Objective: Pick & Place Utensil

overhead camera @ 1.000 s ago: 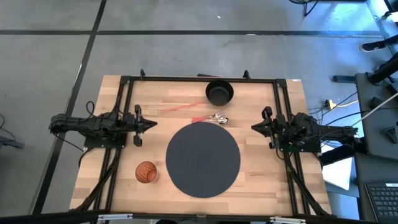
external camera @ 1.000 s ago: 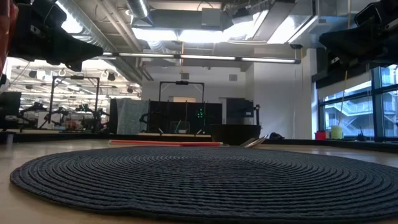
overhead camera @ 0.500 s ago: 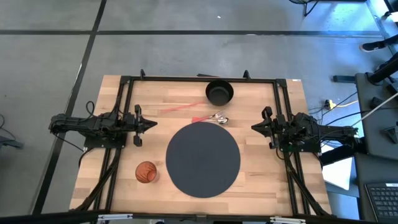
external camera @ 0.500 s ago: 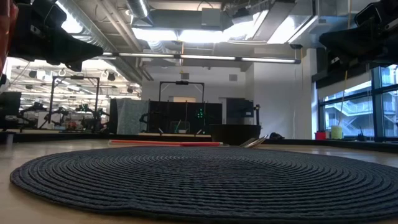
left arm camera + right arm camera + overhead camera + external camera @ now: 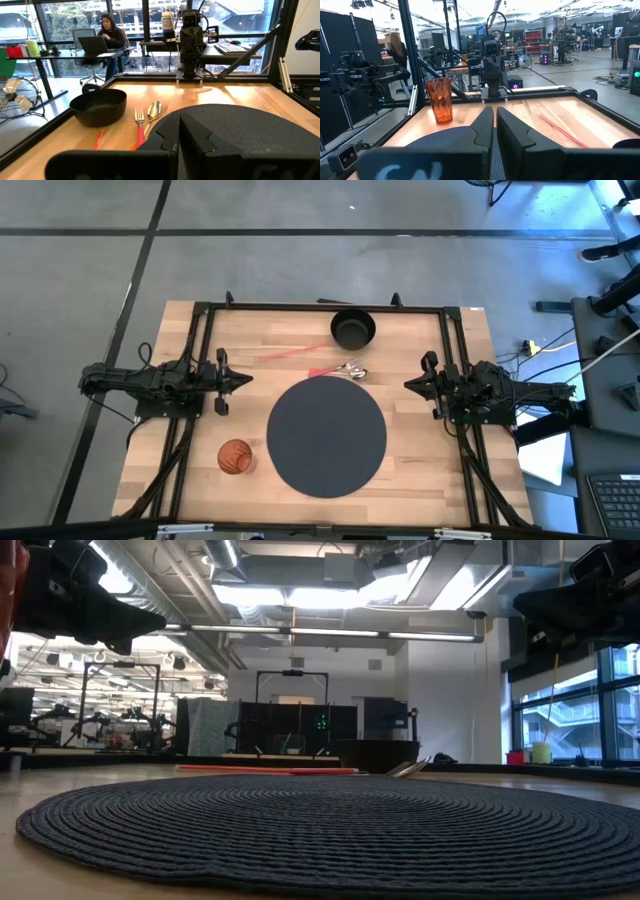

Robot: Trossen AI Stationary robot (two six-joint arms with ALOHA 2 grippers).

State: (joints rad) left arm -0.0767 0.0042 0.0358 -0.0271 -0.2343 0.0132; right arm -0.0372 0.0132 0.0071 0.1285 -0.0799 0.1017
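Note:
A fork (image 5: 139,119) with a red handle and a metal spoon (image 5: 154,110) lie side by side on the wood just beyond the far edge of the round dark mat (image 5: 325,436), seen from above as the utensil pair (image 5: 346,369). My left gripper (image 5: 245,379) hovers shut at the table's left side, pointing toward the middle; in its wrist view the left fingers (image 5: 179,142) meet. My right gripper (image 5: 408,384) hovers shut at the right side, facing it; the right fingers (image 5: 494,131) are closed. Neither touches anything.
A black bowl (image 5: 352,330) stands near the far edge, close to the utensils. A thin red stick (image 5: 294,353) lies left of the bowl. An orange tumbler (image 5: 235,456) stands near-left of the mat. A black frame (image 5: 320,307) rims the table. A person sits beyond the table (image 5: 111,31).

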